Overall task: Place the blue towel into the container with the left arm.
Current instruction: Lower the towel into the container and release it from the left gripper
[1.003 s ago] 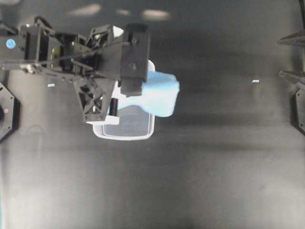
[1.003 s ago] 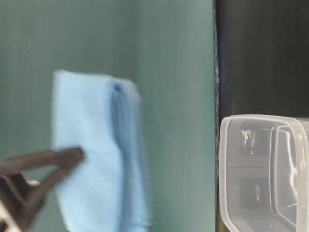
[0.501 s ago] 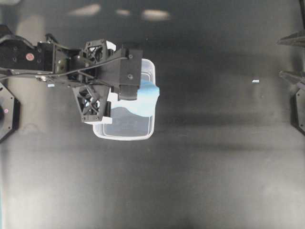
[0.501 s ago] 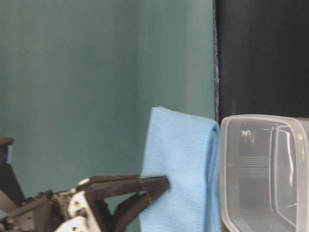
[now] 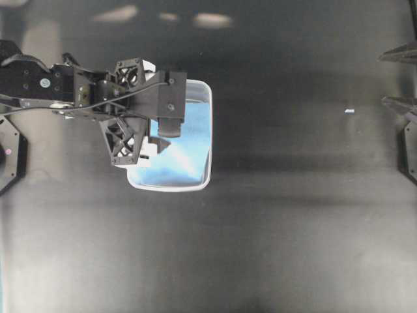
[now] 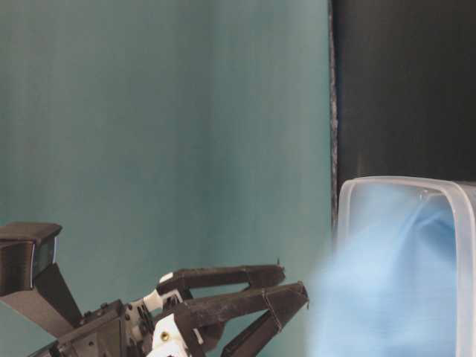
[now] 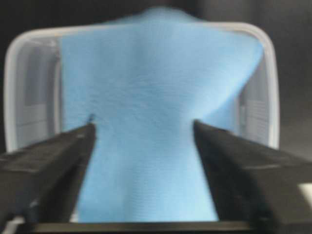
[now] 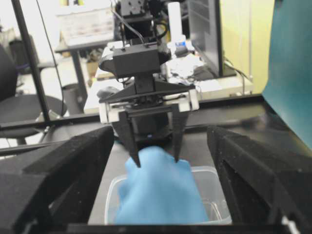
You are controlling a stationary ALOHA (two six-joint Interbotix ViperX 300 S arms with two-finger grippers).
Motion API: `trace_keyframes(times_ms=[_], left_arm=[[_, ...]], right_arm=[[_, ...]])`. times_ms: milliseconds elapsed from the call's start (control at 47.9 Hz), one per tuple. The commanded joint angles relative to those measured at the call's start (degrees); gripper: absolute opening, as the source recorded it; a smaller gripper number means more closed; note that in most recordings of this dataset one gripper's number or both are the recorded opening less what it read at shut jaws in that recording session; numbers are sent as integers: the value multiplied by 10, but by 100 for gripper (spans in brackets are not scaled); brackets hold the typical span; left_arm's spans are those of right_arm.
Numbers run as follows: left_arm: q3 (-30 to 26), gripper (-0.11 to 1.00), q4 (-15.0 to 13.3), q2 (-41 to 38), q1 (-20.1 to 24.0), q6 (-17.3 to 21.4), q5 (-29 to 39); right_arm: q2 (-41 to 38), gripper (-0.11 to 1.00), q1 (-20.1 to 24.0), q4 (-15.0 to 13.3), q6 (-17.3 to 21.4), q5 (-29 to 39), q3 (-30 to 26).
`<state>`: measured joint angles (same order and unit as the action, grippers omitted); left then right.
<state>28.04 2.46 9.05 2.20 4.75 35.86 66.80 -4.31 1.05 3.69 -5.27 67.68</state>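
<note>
The blue towel [image 5: 187, 140] is dropping, blurred, into the clear container [image 5: 169, 188]. My left gripper [image 5: 163, 127] hovers over the container's left part, open, with the towel clear of its wide-apart jaws. The left wrist view shows the towel [image 7: 146, 97] spread over the container [image 7: 29, 44] below the gripper [image 7: 144, 129]. The table-level view shows the gripper [image 6: 291, 286] left of the blurred towel [image 6: 387, 297] in the container [image 6: 468, 201]. My right gripper [image 5: 394, 77] stays open at the right edge; its view [image 8: 161, 131] looks at the towel [image 8: 161, 195].
A small white speck [image 5: 349, 111] lies on the black table toward the right. An arm base [image 5: 10, 153] sits at the left edge. A teal backdrop [image 6: 163, 134] fills the left two thirds or so of the table-level view.
My left gripper carried the towel leftward over the container, then opened. The towel left the jaws and fell into the container.
</note>
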Motion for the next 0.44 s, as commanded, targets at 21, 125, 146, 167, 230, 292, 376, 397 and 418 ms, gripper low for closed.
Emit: trace_keyframes(times_ms=[21, 125, 146, 167, 230, 292, 376, 397, 418], left_arm=[[-6, 89, 2, 8, 4, 0, -17], [-13, 90, 2, 19, 4, -8, -26], [-15, 90, 2, 25, 4, -9, -27], [-16, 90, 2, 30, 4, -9, -27], [-18, 90, 2, 54, 3, -10, -27], [-18, 90, 2, 81, 1, -11, -28], [-11, 90, 2, 124, -2, -16, -33], [-10, 90, 1, 134, -3, -18, -35], [-7, 90, 2, 143, -4, -19, -39]], right_arm=[[-4, 75, 1, 3, 1, -6, -6], [-4, 75, 0, 3, 1, -6, -6], [-4, 75, 1, 3, 1, -6, -6], [-4, 75, 1, 3, 1, -6, -6], [-4, 75, 1, 3, 1, -6, -6], [-4, 75, 1, 3, 0, -6, -6], [-4, 75, 0, 3, 0, -6, -6], [-4, 75, 1, 3, 0, -6, -6], [-4, 75, 1, 3, 0, -5, -6]])
